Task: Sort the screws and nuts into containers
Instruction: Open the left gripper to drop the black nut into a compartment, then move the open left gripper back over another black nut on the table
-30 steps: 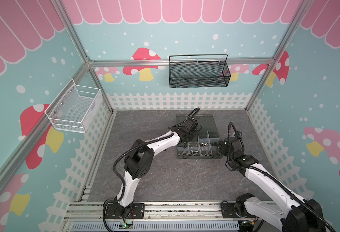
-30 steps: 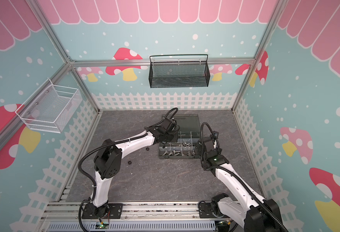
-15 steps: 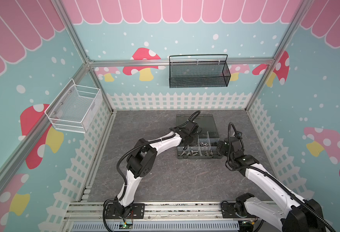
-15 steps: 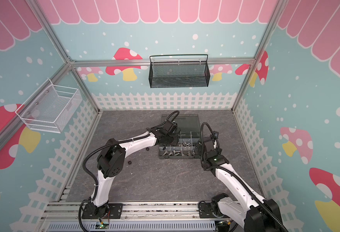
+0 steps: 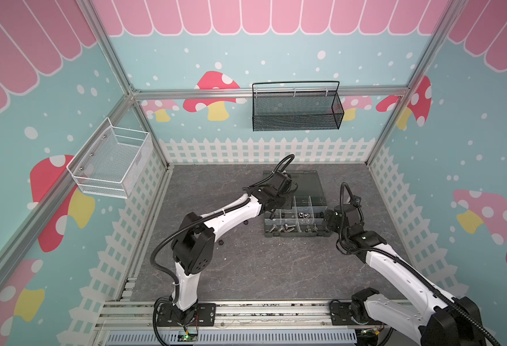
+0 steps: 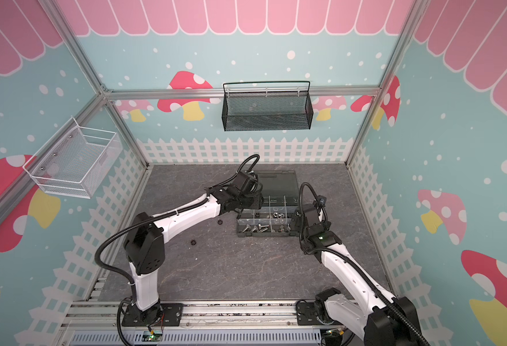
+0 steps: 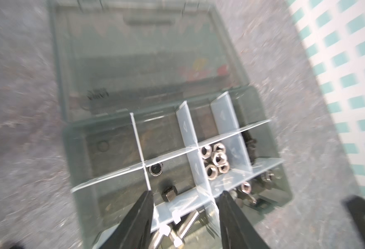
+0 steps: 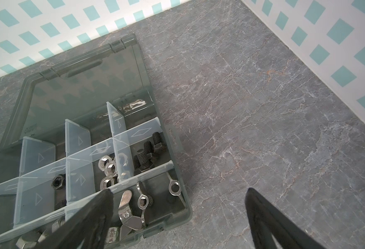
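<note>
The containers are compartments of a dark grey organizer box (image 5: 295, 234) (image 6: 264, 235) (image 7: 69, 140) (image 8: 177, 148), whose lid lies open behind it. Silver nuts (image 7: 215, 159) (image 8: 108, 167), two black nuts (image 7: 156, 169) (image 7: 169, 194) (image 8: 57, 182), silver screws (image 7: 185, 207) and black screws (image 8: 148, 151) lie in separate compartments. My left gripper (image 5: 276, 209) (image 6: 243, 209) (image 7: 185, 193) hangs open over the box's left side, nothing between its fingers. My right gripper (image 5: 325, 216) (image 6: 294, 219) (image 8: 178, 190) is wide open, straddling the box's right front corner.
Two loose black nuts (image 5: 246, 222) (image 5: 220, 241) (image 6: 220, 222) (image 6: 192, 241) lie on the grey table left of the box. Silver wing nuts (image 8: 142, 201) fill the box's front right compartment. A black mesh basket (image 5: 295, 110) and a white wire basket (image 5: 111, 163) hang on the walls.
My left gripper has opened above the box's left compartments. The right arm has stayed still.
</note>
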Robot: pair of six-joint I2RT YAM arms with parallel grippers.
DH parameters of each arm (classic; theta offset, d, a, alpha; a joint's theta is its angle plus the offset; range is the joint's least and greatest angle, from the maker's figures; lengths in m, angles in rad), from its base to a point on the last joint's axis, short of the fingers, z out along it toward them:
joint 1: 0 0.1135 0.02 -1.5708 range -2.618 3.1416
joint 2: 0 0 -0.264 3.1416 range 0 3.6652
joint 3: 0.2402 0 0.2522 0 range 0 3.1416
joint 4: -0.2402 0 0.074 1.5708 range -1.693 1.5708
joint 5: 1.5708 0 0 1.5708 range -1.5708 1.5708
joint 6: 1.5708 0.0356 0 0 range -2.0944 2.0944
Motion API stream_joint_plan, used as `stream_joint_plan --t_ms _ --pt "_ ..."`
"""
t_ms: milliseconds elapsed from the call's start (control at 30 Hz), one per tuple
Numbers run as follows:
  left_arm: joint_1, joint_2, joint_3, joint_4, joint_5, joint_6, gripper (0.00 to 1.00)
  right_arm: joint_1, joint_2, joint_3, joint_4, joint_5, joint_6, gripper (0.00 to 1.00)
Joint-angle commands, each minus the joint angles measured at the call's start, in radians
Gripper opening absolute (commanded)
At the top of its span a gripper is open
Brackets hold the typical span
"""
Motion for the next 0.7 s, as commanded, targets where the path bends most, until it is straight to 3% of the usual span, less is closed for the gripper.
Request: stream_joint_plan --t_ms 0,267,533,667 --pt "-0.011 -0.102 -0.069 0.022 -0.083 0.01 0.54 -0.006 -0.013 -0.003 -0.013 0.016 0.017 0.97" --pt "0.009 -0.3 -0.276 0.025 -0.221 -0.014 0.78 -0.005 -0.013 -0.004 -0.013 0.01 0.017 0.97" --pt "0.103 -0.43 -0.473 -0.004 -0.249 -0.073 1.0 -0.007 -0.008 -0.006 -0.012 0.005 0.021 0.97" --pt "0.15 -0.46 -0.548 -0.036 -0.25 -0.088 1.0 -0.006 -0.007 -0.004 -0.012 0.006 0.02 0.97"
